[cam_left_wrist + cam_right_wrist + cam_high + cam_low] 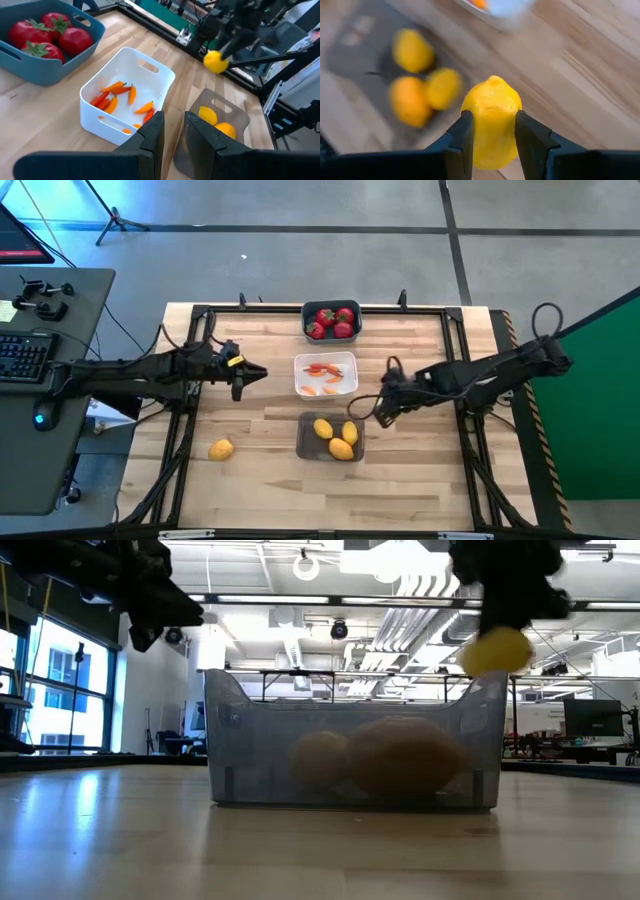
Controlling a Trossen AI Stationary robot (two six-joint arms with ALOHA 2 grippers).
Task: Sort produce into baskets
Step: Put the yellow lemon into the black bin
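one lemon (491, 122) (clamped, right gripper (492, 132))

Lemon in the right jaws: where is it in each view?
High: lemon under the right gripper, just right of the translucent grey basket.
Low: upper right, above the basket's right rim.
Left wrist: upper centre-right, beyond the white basket.
Right wrist: centre, between the jaws.
Shared landmark: the translucent grey basket holding three lemons.

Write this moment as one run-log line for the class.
right gripper: shut on lemon, right of the grey basket | left gripper: empty, waiting by white basket | loose lemon: on table
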